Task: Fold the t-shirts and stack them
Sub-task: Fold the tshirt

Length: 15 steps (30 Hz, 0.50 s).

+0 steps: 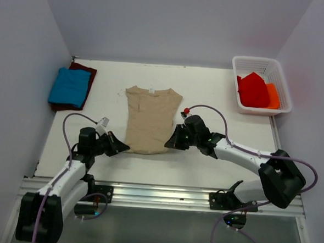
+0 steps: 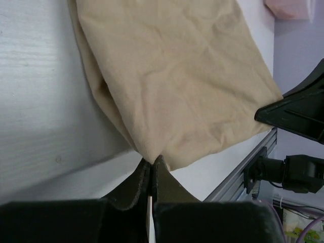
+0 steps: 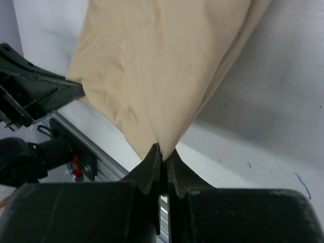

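A tan t-shirt [image 1: 151,118] is in the middle of the table, its near hem lifted, sleeves folded in, collar toward the far side. My left gripper [image 1: 126,147] is shut on its near left hem corner [image 2: 150,158]. My right gripper [image 1: 168,144] is shut on the near right hem corner [image 3: 163,146]. In both wrist views the cloth [image 2: 177,76] [image 3: 162,66] fans out from the pinched tip. At the far left a folded blue t-shirt [image 1: 69,86] rests on top of a dark maroon t-shirt [image 1: 88,73].
A white basket [image 1: 280,71] stands at the far right with red cloth [image 1: 254,89] and orange cloth [image 1: 273,95] in it. An aluminium rail [image 1: 157,194] runs along the table's near edge. Walls close in on the left, right and back.
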{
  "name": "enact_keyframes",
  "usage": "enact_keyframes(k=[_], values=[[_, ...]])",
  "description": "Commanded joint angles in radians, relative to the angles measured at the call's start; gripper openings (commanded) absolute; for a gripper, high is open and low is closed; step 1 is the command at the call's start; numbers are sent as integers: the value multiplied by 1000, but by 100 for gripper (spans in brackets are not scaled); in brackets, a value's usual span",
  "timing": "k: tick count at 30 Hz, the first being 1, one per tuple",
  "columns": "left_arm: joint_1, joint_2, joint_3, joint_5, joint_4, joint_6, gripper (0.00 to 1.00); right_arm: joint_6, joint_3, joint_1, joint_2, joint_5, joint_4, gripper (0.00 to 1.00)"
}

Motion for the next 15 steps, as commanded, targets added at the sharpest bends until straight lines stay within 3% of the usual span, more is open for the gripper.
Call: enact_keyframes(k=[1,4,7,11,15], values=[[-5,-193,35,0,-283,-13,0,-60,14,45,-114,71,-155,0],[-17,-372,64,-17,-363,-62,0,-78,34,75,-195,114,-223,0],[-22,-405,127,-57,-400,-48,0,-103,69,75,-227,186,-274,0],[-22,-330,200,-109,-331,1,0,-163,155,71,-182,300,-327,0],[-22,-161,240,-135,-126,21,0,-224,270,20,-74,351,-328,0]])
